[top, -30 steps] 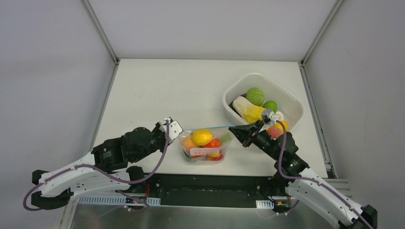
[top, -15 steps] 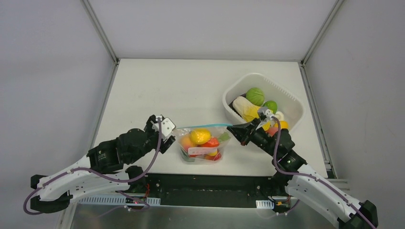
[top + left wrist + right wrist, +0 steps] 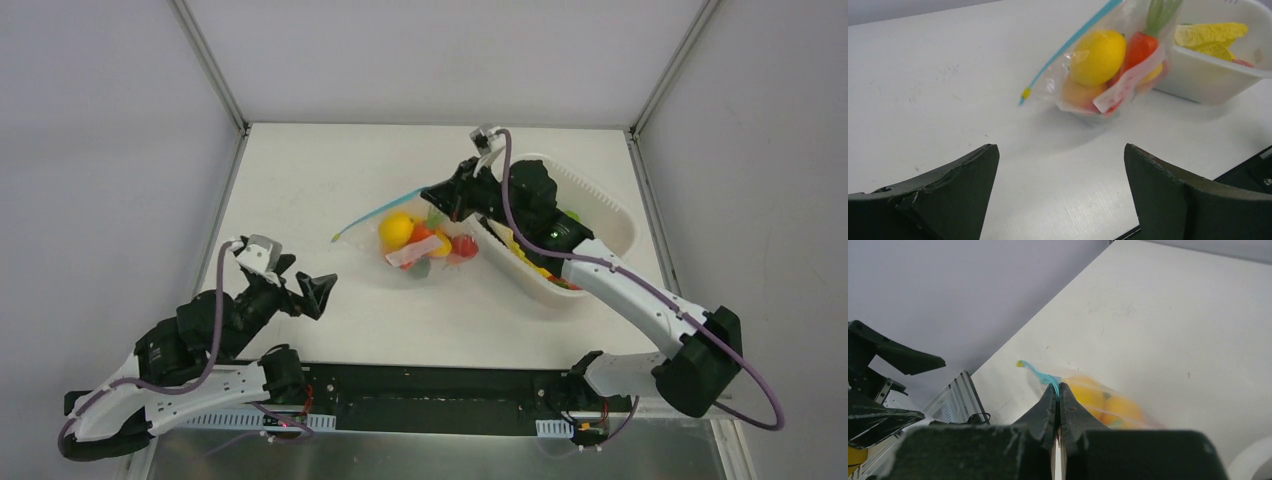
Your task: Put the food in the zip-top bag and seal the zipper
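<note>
Bright, even overhead light washes the white table (image 3: 300, 180) (almost featureless). The clear crinkly zip-top bag (image 3: 1054, 85) casts only a soft, faint shadow, and its glossy yellow toy fruit (image 3: 1096, 56) carries mild sheen. Both wrist views blur the nearest foreground.

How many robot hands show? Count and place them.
2. The left hand is open at near left, apart from the clear plastic zip-top bag; the right hand is shut on its teal-blue zipper strip.

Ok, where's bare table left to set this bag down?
The far-left table, beyond the zipper, is bare; so is the near strip between the open left gripper and the bag. Crowded at right: the tub beside the bag, right gripper pinching the zipper.
</note>
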You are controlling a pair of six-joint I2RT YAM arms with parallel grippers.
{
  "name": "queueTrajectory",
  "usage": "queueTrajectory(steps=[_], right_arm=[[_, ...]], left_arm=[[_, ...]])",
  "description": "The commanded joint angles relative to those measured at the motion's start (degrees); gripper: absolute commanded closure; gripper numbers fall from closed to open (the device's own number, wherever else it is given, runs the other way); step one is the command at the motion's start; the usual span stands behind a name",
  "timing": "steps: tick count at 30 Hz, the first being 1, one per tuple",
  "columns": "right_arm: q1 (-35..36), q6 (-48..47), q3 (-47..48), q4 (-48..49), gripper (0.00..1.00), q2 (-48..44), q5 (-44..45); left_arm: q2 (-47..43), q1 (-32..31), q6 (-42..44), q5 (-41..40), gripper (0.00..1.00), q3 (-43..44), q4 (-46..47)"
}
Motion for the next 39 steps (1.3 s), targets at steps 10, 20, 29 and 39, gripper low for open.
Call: queueTrajectory(steps=[10, 20, 29, 39], right_arm=[[5.8, -13.5, -9.2, -4.7, 0.98, -2.8, -24.1], [7.8, -10.6, -13.6, -6.1, 0.28, -8.4, -35.7], [7.8, -14.8, -9.2, -6.6, 0.05, -27.8, 1.3], [0.9, -10.5, -7.5, -18.1, 0.0, -28.1, 45.1]], left_arm=[[0.3, 0.3, -5.1, -1.3, 0.01, 2.6, -5.4], [2.0, 0.3, -3.9, -1.8, 0.01, 1.6, -0.4], [10.1, 0.4, -1.3, -5.9, 0.01, 3.7, 1.6], [26.0, 24.3, 2.3, 6.5, 0.0, 15.2, -4.2]])
